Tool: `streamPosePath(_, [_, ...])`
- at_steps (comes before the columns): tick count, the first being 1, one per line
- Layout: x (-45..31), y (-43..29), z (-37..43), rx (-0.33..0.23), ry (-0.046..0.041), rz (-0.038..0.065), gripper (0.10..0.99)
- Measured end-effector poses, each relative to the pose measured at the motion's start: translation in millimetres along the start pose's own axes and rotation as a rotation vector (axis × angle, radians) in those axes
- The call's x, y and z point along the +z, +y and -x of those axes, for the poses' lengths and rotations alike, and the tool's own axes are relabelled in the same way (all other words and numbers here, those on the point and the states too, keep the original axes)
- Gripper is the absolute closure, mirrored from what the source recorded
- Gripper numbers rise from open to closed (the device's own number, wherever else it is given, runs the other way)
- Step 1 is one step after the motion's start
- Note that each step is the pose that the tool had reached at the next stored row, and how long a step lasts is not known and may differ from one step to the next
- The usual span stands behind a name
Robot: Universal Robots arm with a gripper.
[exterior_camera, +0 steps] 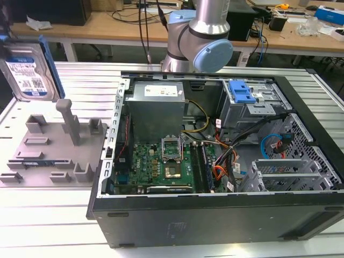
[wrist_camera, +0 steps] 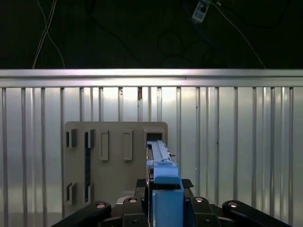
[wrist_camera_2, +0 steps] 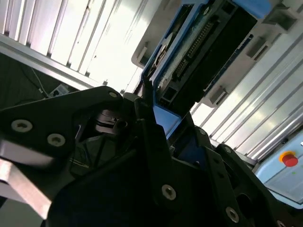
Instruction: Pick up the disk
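The end effector (wrist_camera: 163,208) is clamped on the disk (exterior_camera: 28,70), which hangs raised on edge above the grey fixture (exterior_camera: 54,150) at the exterior view's left, its long axis running straight out from the jaws.

A ribbed metal table (exterior_camera: 48,226) is carrying everything. An open black computer case (exterior_camera: 215,215) is lying on its side across the middle, and a grey holder tray (exterior_camera: 54,156) (with upright pegs and slots) is sitting flat just beside it, toward the exterior view's left.
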State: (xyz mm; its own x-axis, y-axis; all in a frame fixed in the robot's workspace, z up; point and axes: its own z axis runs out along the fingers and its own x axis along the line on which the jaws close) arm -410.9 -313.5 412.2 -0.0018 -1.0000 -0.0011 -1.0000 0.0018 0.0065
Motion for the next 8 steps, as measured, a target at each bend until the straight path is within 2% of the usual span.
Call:
streamPosePath(3, [-17.0,0.1,0.0,-0.002,0.0,0.0,0.718])
streamPosePath(5, [-34.9,0.2,0.0,-0.004,0.0001,0.0,0.718])
streamPosePath(8, [-51.0,0.3,0.0,-0.006,0.0001,0.0,0.718])
